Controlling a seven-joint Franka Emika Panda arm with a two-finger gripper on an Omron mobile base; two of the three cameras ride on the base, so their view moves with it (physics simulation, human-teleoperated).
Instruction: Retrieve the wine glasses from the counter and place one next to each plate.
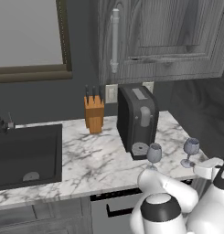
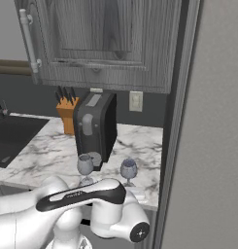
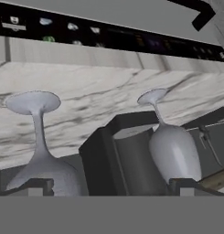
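We are hovering the claw (image 3: 111,185), jaws wide and empty, just before two upright glasses near the surface's (image 1: 95,160) front edge. One glass (image 3: 175,153) is lining up near one fingertip, the other glass (image 3: 49,171) near the opposite fingertip; neither sits between them.

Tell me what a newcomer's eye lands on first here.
Two clear wine glasses stand upright near the marble counter's front edge, right of the black sink. A dark coffee machine sits just behind them, with a wooden knife block to its left.
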